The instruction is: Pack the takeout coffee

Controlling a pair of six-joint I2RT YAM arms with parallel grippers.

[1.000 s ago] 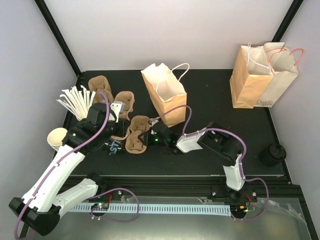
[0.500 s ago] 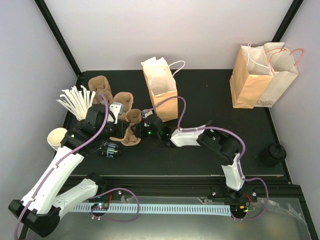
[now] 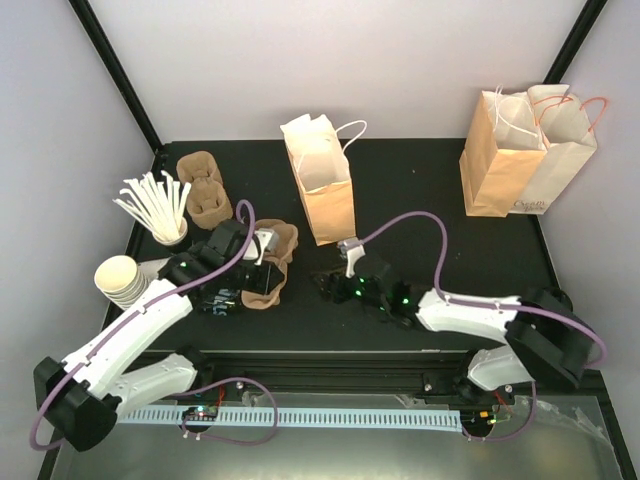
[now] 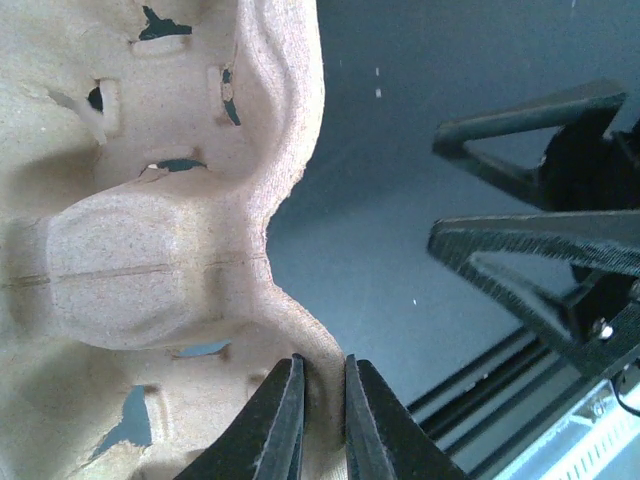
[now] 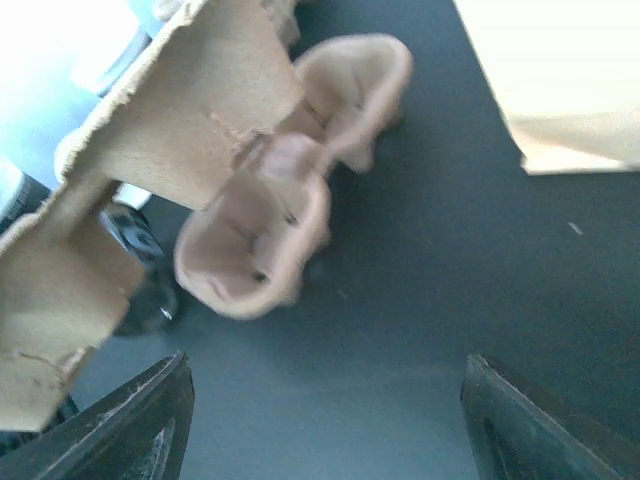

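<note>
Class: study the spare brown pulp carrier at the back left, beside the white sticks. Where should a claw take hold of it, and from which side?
Probably take the carrier at the narrow waist between its two wells, coming straight down from above. It lies flat on the table, and the waist looks the slimmest part to pinch; the sticks crowd its left side.

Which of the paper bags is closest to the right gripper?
The brown paper bag with white handles standing alone at mid-table, just beyond the right gripper. The other two bags stand together in the far right corner.
</note>
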